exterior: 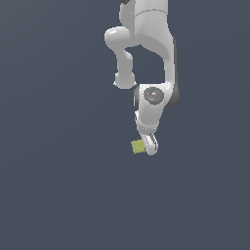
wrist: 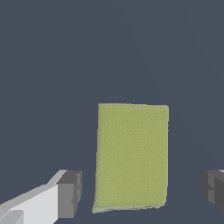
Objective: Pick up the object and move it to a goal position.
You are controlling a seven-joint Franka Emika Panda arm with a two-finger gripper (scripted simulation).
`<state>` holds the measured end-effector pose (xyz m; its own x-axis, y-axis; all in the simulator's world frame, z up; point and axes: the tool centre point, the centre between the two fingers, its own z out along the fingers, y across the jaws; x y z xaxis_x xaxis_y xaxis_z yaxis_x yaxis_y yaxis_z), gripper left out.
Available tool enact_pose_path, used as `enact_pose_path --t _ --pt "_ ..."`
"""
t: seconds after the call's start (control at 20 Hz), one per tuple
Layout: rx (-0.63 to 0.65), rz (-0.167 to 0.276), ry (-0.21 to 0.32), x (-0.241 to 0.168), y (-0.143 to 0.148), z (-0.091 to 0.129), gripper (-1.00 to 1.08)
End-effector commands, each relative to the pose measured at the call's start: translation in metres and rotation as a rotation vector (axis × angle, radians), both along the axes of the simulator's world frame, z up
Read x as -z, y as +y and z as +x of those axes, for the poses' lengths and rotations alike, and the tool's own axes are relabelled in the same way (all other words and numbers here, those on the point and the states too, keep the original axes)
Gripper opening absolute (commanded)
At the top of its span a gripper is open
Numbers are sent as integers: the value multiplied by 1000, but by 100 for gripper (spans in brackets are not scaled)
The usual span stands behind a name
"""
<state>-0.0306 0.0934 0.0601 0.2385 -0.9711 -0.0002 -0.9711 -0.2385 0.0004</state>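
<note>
The object is a small olive-green block (exterior: 137,146) lying on the dark grey floor. In the wrist view the block (wrist: 131,153) fills the middle, between the two grey finger pads (wrist: 70,194). A gap shows on each side of it, so neither pad touches it. My white gripper (exterior: 148,146) hangs straight down from the arm, lowered around the block, and is open. In the exterior view the block sticks out at the exterior view's left of the near finger. In the wrist view my gripper (wrist: 142,192) straddles the block's near end.
The white arm (exterior: 146,44) comes down from the top of the exterior view. A plain dark grey surface (exterior: 58,185) lies all around. No goal marker shows.
</note>
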Motion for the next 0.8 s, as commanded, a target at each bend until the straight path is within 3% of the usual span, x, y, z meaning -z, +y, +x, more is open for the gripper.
enact_pose_path --t 0.0,0.75 --pt "0 0 0 0 0 0 100" --pt "4 0 0 48 0 -1 100"
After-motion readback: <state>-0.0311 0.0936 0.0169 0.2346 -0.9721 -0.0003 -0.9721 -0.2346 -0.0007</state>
